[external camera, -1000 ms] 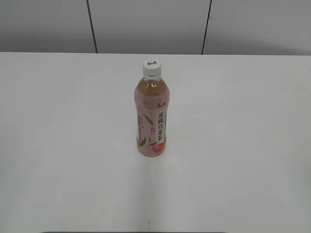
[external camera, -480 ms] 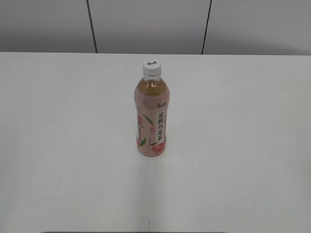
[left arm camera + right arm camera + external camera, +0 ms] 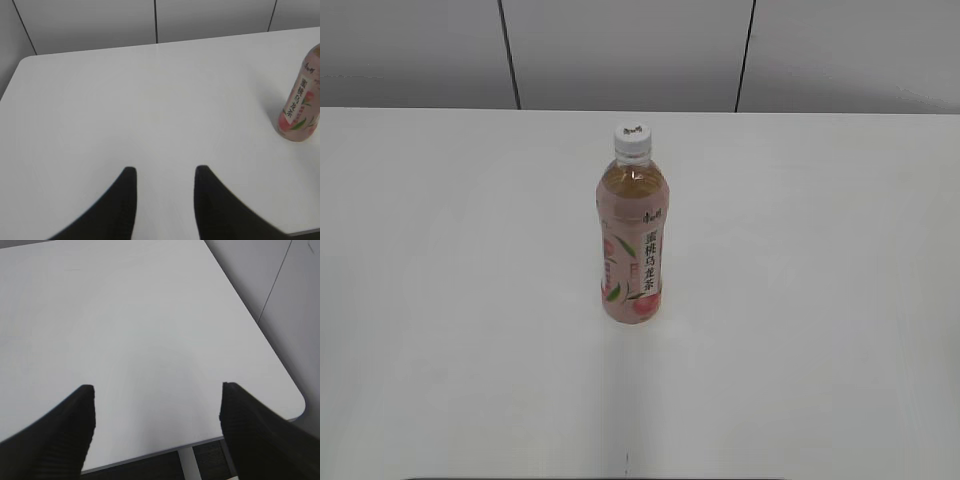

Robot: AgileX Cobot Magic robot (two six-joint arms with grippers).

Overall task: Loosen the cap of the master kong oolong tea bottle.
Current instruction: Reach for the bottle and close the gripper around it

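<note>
The left arm's matte black two-fingered gripper (image 3: 162, 172) showed smooth, curved fingers (image 3: 122, 200) that narrowed to rounded tips. The right arm's matte black two-fingered gripper (image 3: 156, 392) had broader fingers (image 3: 250, 425) with fine ribbed texture on their surfaces and blunt, squared tips.

1 bottle (image 3: 632, 250), 1 cap (image 3: 632, 138), 1 table (image 3: 450, 300), 2 tools

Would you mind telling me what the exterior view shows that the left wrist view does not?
Only the exterior view shows the cap and the whole upright master kong oolong tea bottle, with no arm in sight. Only the left wrist view shows the left tool, its fingers apart over bare table, and the table's left corner. Both show the bottle's pink label and the white table.
</note>
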